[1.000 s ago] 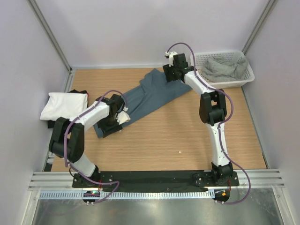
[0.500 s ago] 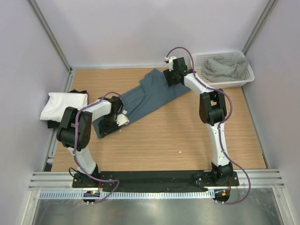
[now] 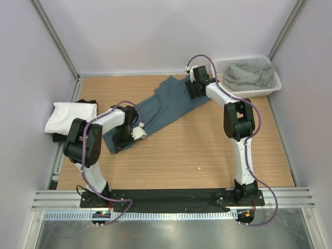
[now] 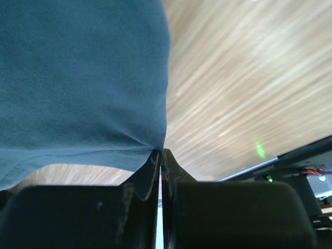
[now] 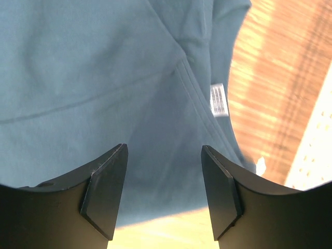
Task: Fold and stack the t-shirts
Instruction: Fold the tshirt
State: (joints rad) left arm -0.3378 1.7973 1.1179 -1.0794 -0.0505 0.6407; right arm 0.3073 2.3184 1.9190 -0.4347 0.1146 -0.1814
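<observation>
With the left gripper (image 4: pixel 160 155) pinching the hem corner of the slate-blue t-shirt (image 4: pixel 78 78), which lies ahead of its tips, the right gripper (image 5: pixel 163 149), spread open over the collar end directly beneath it, should grip equally firmly before either arm lifts.

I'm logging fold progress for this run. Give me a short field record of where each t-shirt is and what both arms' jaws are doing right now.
slate-blue t-shirt: lying diagonally across the table
white t-shirt: folded, at the table's left edge
black t-shirt: beneath the white one, only edges showing
grey-green t-shirt: crumpled in the basket
left gripper: jaws shut on the slate-blue t-shirt's near corner
right gripper: jaws open above its far end, near the label
</observation>
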